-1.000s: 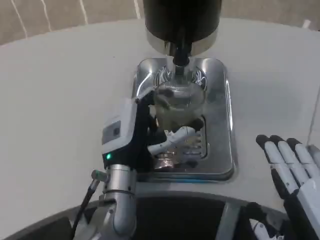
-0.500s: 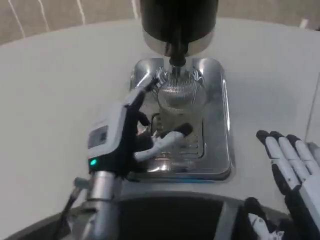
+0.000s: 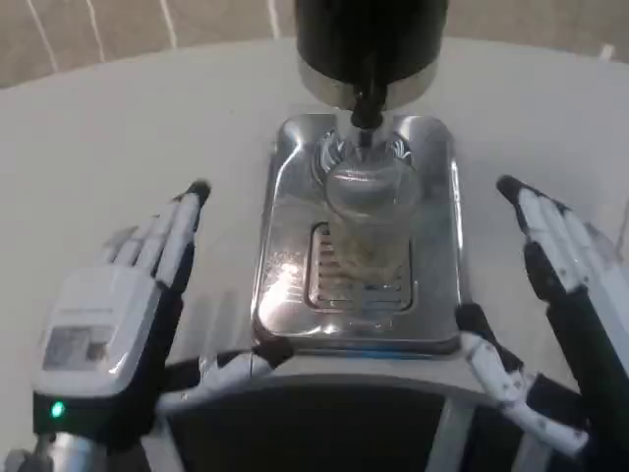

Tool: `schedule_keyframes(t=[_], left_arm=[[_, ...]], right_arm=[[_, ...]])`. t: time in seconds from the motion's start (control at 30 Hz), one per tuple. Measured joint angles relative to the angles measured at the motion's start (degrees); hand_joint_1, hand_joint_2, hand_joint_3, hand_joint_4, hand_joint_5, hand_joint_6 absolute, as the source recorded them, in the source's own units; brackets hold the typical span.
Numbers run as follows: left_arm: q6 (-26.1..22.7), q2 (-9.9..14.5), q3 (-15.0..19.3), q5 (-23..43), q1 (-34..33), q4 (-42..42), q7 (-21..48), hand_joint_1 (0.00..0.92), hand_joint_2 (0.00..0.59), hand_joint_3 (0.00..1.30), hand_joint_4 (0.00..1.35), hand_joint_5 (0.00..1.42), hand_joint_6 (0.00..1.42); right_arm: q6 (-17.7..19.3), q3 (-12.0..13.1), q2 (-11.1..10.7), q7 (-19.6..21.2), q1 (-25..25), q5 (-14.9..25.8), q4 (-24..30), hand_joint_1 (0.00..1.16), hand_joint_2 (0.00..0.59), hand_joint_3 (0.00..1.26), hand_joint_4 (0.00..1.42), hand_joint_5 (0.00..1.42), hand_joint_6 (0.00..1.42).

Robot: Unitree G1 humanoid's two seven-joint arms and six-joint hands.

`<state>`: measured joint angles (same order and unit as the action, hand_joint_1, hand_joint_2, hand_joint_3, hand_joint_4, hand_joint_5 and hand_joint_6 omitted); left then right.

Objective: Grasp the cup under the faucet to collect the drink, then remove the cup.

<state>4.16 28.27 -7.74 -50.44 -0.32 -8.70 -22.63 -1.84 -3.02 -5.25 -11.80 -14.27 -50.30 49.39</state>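
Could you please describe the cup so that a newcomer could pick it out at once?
Find the black dispenser at the table's far edge. Below it lies a shiny metal drip tray. The cup stands on it under the faucet, the one clear, see-through thing there.

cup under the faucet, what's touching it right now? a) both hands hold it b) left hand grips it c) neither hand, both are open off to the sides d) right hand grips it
c: the cup stands alone on the metal drip tray, with the left hand open to one side of the tray and the right hand open to the other.
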Motion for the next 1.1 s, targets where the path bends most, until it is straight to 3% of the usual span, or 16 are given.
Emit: schedule_keyframes(t=[0.27, 0.57, 0.8, 0.97, 1.1], left_arm=[[-2.82, -1.69, -0.85, -2.56, 7.78, -5.00, 4.42, 0.000, 0.116, 0.00, 0.00, 0.00, 0.00], [-2.86, -2.62, -1.52, -5.00, 12.06, -7.89, 4.67, 0.000, 0.115, 0.00, 0.00, 0.00, 0.00], [-2.77, -3.15, -1.90, -6.38, 13.16, -8.74, 4.67, 0.000, 0.114, 0.00, 0.00, 0.00, 0.00], [-2.68, -3.51, -1.66, -6.38, 13.94, -9.32, 4.63, 0.000, 0.114, 0.00, 0.00, 0.00, 0.00], [-2.53, -4.09, -1.45, -6.39, 14.66, -10.18, 4.35, 0.000, 0.114, 0.00, 0.00, 0.00, 0.00]], right_arm=[[-2.96, -0.59, 0.41, -1.97, 7.26, 3.95, -0.51, 0.41, 0.528, 0.00, 0.00, 0.00, 0.00], [-3.78, 1.11, -2.02, -2.40, 13.28, 12.97, -3.85, 0.42, 0.533, 0.00, 0.00, 0.00, 0.00], [-4.49, 1.00, -2.22, -2.56, 16.29, 20.61, -4.72, 0.47, 0.534, 0.00, 0.00, 0.00, 0.00], [-7.80, 0.31, -2.15, -3.10, 20.07, 24.23, -6.34, 0.47, 0.531, 0.00, 0.00, 0.00, 0.00], [-11.53, -0.63, -1.78, -3.26, 25.91, 27.02, -7.47, 0.47, 0.533, 0.00, 0.00, 0.00, 0.00]])
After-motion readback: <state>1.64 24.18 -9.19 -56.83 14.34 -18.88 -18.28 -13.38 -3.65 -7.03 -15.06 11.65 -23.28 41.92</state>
